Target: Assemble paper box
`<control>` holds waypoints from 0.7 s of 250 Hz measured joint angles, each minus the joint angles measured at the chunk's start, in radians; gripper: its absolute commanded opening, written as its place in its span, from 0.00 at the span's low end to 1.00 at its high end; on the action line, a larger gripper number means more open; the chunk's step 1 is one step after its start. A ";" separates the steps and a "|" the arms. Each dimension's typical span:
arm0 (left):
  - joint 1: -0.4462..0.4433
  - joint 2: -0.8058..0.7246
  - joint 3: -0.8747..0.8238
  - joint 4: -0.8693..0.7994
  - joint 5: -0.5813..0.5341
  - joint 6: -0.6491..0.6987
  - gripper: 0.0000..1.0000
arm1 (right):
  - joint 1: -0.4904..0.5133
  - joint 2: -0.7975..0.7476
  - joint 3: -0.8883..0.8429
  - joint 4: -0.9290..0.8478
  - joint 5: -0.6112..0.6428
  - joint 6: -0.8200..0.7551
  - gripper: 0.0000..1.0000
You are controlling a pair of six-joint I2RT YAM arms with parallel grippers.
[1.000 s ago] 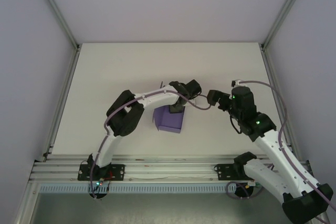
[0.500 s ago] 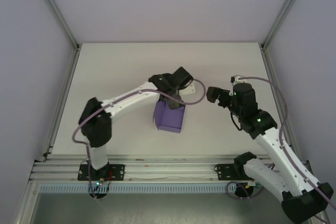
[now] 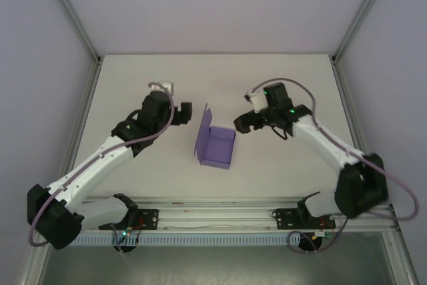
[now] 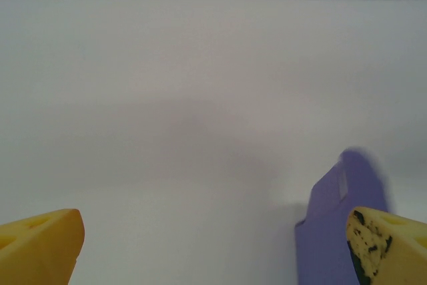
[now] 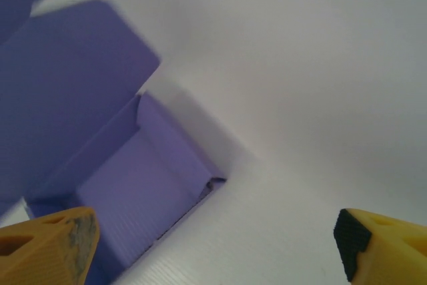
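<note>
The purple paper box (image 3: 217, 148) lies mid-table as a shallow open tray, its lid flap (image 3: 203, 127) standing up along the left side. My left gripper (image 3: 183, 113) is just left of the flap, apart from it and open. In the left wrist view the flap's edge (image 4: 340, 225) shows by the right fingertip (image 4: 383, 241), and bare table lies between the jaws of the left gripper (image 4: 213, 251). My right gripper (image 3: 241, 123) hovers open at the box's upper right corner. The right wrist view looks into the box interior (image 5: 133, 185), with the right gripper (image 5: 213, 251) holding nothing.
The white table (image 3: 133, 85) has metal frame posts (image 3: 73, 21) along both sides and a rail (image 3: 213, 215) at the near edge. Cables loop off both wrists. Open table surface lies behind and on either side of the box.
My left arm has drawn back from over the box to its left side, and its jaws have opened. My right arm has swung in to the box's right corner. The box stayed put.
</note>
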 measured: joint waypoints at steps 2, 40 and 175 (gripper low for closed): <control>0.000 -0.007 -0.015 -0.002 -0.001 -0.011 1.00 | 0.005 0.014 0.010 -0.007 -0.004 -0.015 0.85; 0.000 -0.114 -0.169 -0.028 -0.008 -0.113 1.00 | 0.060 0.297 0.244 -0.163 -0.041 -0.218 0.72; 0.013 -0.178 -0.303 0.045 0.013 -0.193 1.00 | 0.066 0.621 0.562 -0.388 -0.109 -0.333 0.38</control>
